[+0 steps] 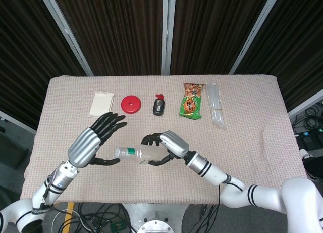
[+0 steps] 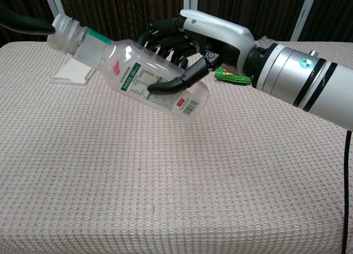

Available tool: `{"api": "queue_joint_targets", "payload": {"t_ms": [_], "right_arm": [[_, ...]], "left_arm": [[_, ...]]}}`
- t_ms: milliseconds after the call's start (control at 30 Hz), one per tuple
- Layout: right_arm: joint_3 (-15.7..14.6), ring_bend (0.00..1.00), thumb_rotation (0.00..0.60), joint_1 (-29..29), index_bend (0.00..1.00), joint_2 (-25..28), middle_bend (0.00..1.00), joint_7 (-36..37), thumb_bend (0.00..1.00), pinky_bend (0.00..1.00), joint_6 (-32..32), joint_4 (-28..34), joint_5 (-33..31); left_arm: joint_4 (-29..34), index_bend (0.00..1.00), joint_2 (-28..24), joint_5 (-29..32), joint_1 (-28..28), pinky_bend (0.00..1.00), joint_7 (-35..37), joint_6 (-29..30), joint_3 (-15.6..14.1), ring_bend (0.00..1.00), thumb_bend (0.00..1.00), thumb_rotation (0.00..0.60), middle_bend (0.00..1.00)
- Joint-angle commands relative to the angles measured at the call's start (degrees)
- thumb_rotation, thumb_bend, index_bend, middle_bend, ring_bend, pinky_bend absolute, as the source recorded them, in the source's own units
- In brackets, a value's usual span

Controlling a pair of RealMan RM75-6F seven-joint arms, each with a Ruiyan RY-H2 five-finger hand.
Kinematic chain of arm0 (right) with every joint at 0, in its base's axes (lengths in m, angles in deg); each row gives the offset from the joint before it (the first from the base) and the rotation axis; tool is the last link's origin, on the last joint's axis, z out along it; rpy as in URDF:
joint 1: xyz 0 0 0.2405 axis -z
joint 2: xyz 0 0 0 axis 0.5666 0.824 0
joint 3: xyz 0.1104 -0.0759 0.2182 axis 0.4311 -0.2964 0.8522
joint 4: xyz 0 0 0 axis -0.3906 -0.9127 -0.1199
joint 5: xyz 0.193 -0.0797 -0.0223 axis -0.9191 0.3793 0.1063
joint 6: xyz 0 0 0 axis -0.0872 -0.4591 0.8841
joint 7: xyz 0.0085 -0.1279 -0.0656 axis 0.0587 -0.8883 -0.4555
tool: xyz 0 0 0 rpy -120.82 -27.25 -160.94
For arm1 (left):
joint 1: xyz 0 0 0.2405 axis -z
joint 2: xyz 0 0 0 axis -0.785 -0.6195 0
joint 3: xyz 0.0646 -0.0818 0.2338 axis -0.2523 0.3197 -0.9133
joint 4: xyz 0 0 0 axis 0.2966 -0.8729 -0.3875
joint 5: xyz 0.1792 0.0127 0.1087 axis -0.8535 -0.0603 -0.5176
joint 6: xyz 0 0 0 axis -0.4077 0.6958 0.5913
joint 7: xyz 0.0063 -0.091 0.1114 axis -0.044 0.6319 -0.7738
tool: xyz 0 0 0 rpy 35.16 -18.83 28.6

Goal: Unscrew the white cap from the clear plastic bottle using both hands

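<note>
The clear plastic bottle (image 1: 144,153) (image 2: 144,80), with a green neck band and a printed label, hangs tilted above the table, neck pointing left. My right hand (image 1: 164,146) (image 2: 194,43) grips its body, fingers wrapped over it and thumb underneath. The white cap (image 1: 119,152) (image 2: 62,27) is still on the neck. My left hand (image 1: 95,141) is at the cap end with fingers spread above and thumb below. In the chest view only its dark thumb tip (image 2: 30,24) shows, at the cap's edge, and I cannot tell whether it touches.
Along the table's far side lie a white pad (image 1: 102,103) (image 2: 73,72), a red disc (image 1: 132,103), a small black bottle (image 1: 159,105), a green snack packet (image 1: 191,100) (image 2: 230,75) and a clear plastic bag (image 1: 214,104). The beige cloth (image 1: 252,142) covers the table.
</note>
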Motion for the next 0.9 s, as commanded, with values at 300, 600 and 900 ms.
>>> {"api": "queue_joint_targets", "payload": {"t_ms": [300, 600, 900], "right_arm": [[-0.1, 0.42, 0.6, 0.5, 0.59, 0.3, 0.52, 0.6, 0.33, 0.55, -1.3, 0.4, 0.6], [0.0, 0.42, 0.6, 0.2, 0.59, -0.1, 0.52, 0.3, 0.33, 0.55, -1.0, 0.3, 0.5], [-0.1, 0.42, 0.6, 0.5, 0.59, 0.3, 0.52, 0.6, 0.33, 0.55, -1.4, 0.6, 0.6]], "left_arm": [[-0.6, 0.1, 0.3, 0.8, -0.3, 0.02, 0.0, -0.5, -0.6, 0.0, 0.0, 0.6, 0.04], [0.7, 0.1, -0.1, 0.2, 0.1, 0.02, -0.8, -0.1, -0.1, 0.0, 0.0, 0.6, 0.04], [0.5, 0.1, -0.2, 0.0, -0.4, 0.02, -0.8, 0.1, -0.7, 0.0, 0.0, 0.6, 0.04]]}}
